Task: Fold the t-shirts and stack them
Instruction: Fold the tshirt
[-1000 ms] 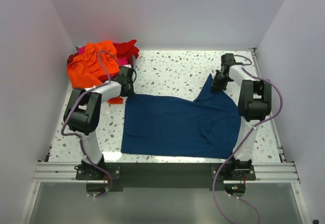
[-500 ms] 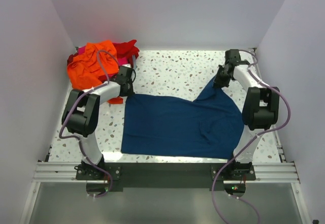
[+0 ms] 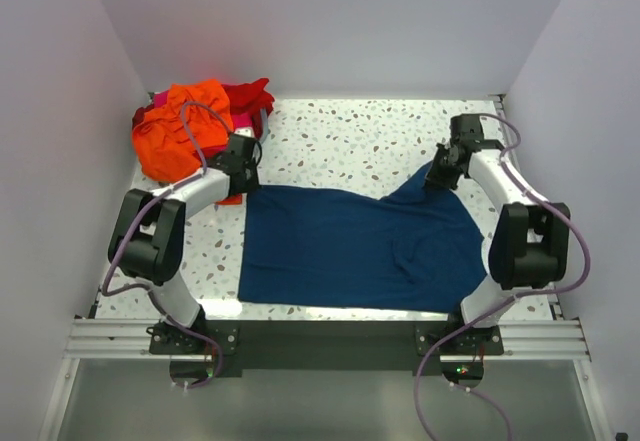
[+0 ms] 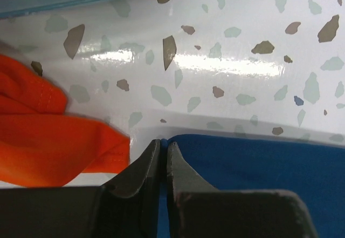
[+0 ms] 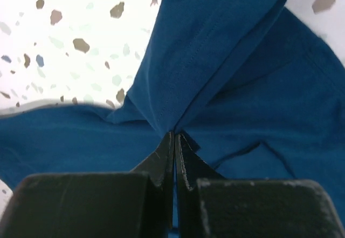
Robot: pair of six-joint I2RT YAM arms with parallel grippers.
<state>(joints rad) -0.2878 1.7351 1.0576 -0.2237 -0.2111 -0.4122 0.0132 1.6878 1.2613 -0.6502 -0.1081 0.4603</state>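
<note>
White walls box in a speckled terrazzo table (image 3: 340,146), and the navy t-shirt (image 3: 350,246) lies spread over its near half, reaching from one set of jaws to the other. The right gripper (image 5: 173,138) is pressed fully together on a fold of navy cloth, which rises from the flat sheet into a peak that ends right at the fingertips. The left gripper (image 4: 163,146) shows only a hairline slit between its fingers. The shirt's far left corner starts exactly at those tips, so it looks pinched there too, though thinly.

Holding the two far corners this way reads as a set-up for drawing the far edge taut, either to square the cloth or to carry that edge over in a first fold. With both ends held, the edge between them would stay straight.

The shirt's long axis runs left to right, from jaws to jaws, and its short axis runs from the jaws back toward the arm bases. No white print shows, so I cannot tell which end is the collar.

The orange t-shirt (image 3: 180,131), red t-shirt (image 3: 250,94) and magenta t-shirt (image 3: 243,118) sit heaped and unfolded beyond and outboard of the left jaws, with orange cloth lying just beside those fingertips
</note>
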